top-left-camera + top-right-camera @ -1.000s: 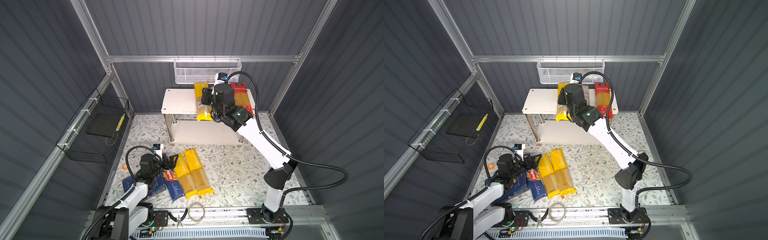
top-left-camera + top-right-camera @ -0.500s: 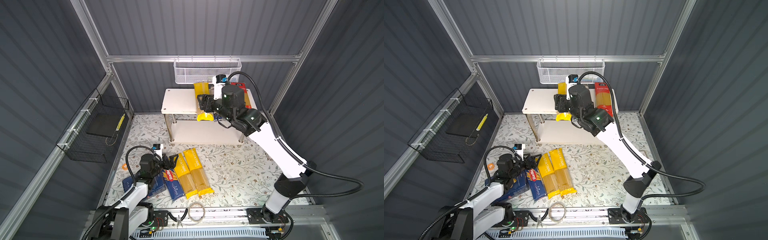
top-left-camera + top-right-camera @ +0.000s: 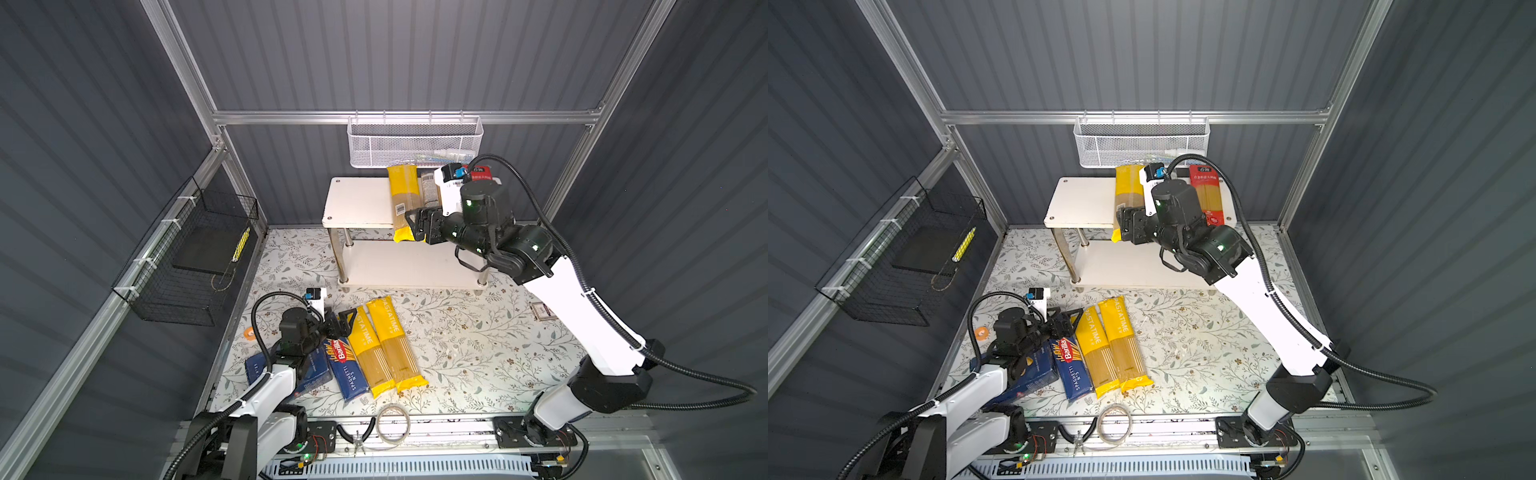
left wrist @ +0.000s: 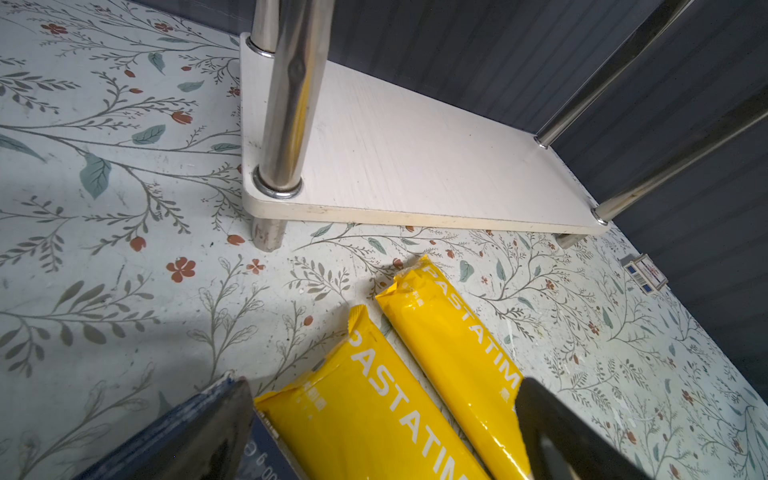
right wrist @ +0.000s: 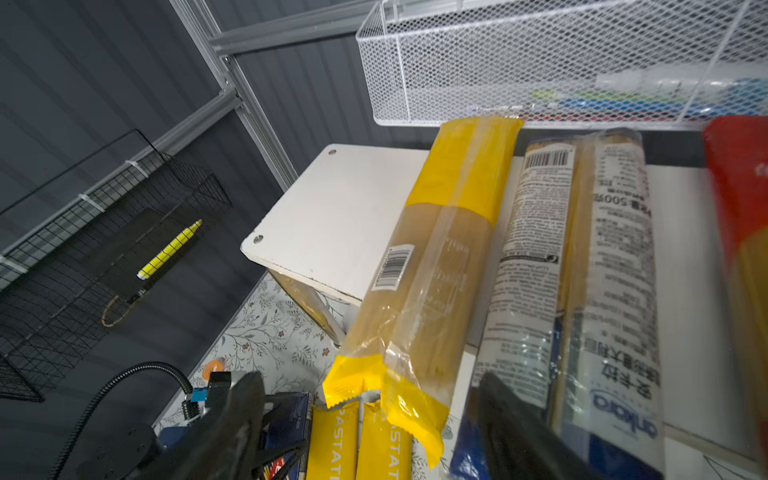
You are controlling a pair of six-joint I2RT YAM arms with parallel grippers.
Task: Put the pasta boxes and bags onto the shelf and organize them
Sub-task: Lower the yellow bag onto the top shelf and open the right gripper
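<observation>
Placing looked nearly done: the right fingers (image 5: 237, 415) stood spread, gripping nothing, the yellow bag (image 5: 436, 266) between them overhanging the shelf (image 5: 332, 208), so nudging it inward seemed next; the left fingers (image 4: 552, 432) gaped above two yellow bags (image 4: 374, 415) on the worktop (image 4: 124, 291).

White mesh basket (image 3: 413, 143) hanging at back; black wire basket (image 3: 187, 266) hanging at side — yellow marker (image 3: 241, 244) lying inside. Wire coil (image 3: 392, 424) lying near front.
</observation>
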